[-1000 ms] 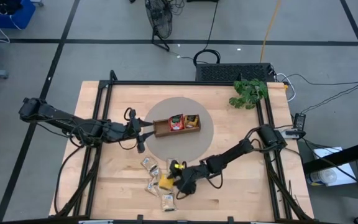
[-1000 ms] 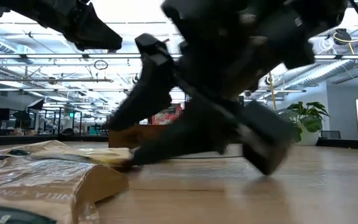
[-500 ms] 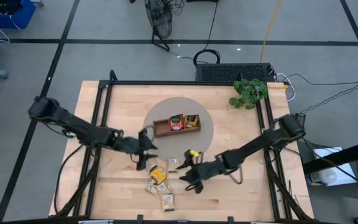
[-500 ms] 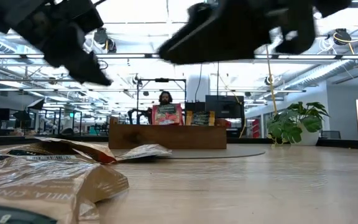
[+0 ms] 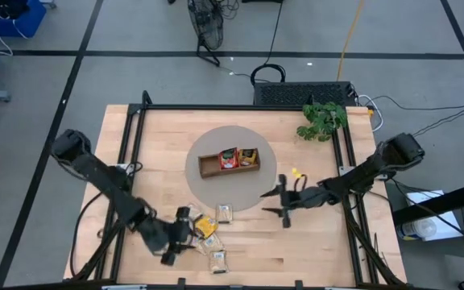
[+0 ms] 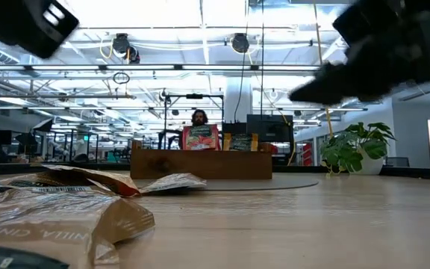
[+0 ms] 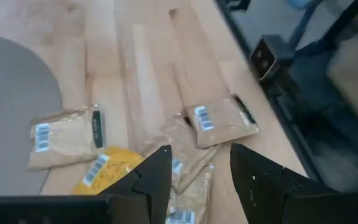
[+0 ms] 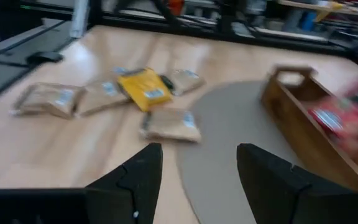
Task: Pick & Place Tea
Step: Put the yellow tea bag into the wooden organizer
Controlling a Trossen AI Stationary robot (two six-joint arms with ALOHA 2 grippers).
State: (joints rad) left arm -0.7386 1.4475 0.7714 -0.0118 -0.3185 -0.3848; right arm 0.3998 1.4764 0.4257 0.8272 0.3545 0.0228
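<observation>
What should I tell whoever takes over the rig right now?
Left gripper: fingers open, empty, over the loose sachets near the table's front edge.
Right gripper: fingers open, empty, at the right rim of the grey mat.
Done: a red sachet and a darker packet beside it stand in the wooden tray on the mat.
Left: one yellow sachet and several beige ones lie on the table; tray's left compartment looks empty.

Beige tea sachets (image 5: 215, 259) and one yellow sachet (image 5: 207, 226) scattered flat near table's front edge, red and dark sachets (image 5: 229, 158) stood upright in tray
</observation>
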